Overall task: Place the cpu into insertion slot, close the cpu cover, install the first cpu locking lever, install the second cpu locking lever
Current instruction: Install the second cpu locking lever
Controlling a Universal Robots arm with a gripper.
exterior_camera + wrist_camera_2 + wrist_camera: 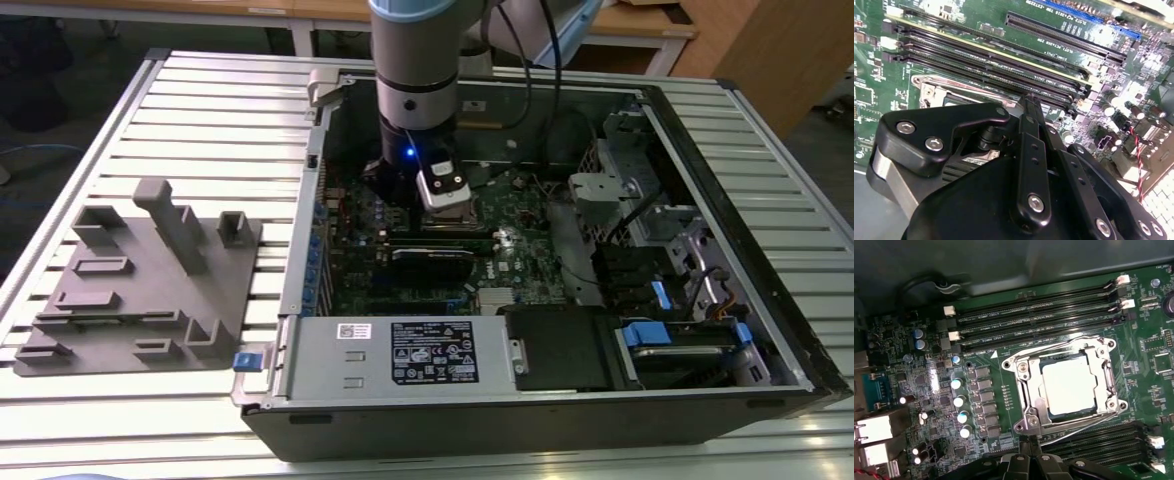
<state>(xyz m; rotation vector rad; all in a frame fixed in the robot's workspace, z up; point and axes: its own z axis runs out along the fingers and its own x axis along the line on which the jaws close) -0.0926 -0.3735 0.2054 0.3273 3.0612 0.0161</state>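
First wrist view: the cpu (1070, 386) lay seated in the insertion slot (1023, 371) on the green motherboard (929, 385), the cpu cover (1103, 377) closed flat around it and thin locking levers (1074, 431) running along its edges. The gripper (1029, 441) hovered just beside the socket's corner, fingers pressed together on nothing. In the exterior view, the arm (414, 90) reached into the open computer case (747, 330) on the slatted counter (214, 100).

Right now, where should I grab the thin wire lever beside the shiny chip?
Probably grip the lever on its bare straight stretch, coming from straight above. It is a thin rod lying nearly flat along the cpu cover, with memory slots close beside it, so only its top looks open.
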